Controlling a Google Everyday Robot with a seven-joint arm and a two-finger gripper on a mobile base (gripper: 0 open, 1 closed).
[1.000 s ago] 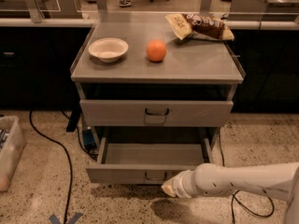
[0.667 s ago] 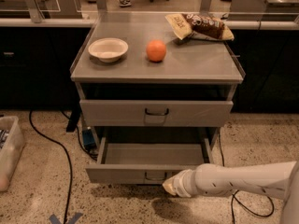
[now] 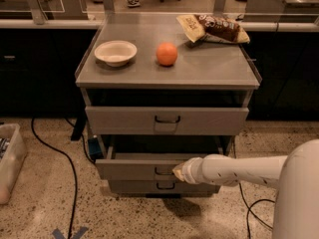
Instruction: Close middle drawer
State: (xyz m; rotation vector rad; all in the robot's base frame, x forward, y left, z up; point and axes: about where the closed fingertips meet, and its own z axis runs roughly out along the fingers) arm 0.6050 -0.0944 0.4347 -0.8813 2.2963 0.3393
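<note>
The grey cabinet has three drawers alike. The middle drawer (image 3: 129,168) stands about half way out, with a narrow strip of its dark inside showing behind the front panel. Its small dark loop handle (image 3: 162,171) is at centre. My gripper (image 3: 179,172), at the end of the white arm (image 3: 239,171) reaching in from the right, is up against this front panel just right of the handle. The top drawer (image 3: 124,121) sits above it and the bottom drawer (image 3: 134,186) just below.
On the cabinet top (image 3: 209,66) lie a white bowl (image 3: 115,52), an orange (image 3: 166,54) and a chip bag (image 3: 214,29). A black cable (image 3: 65,158) runs over the floor at left, near a plastic bin (image 3: 10,158). Another cable (image 3: 247,208) lies at right.
The middle drawer has slid back into the cabinet from far out to about half way out. My gripper has moved up and inward with its front panel.
</note>
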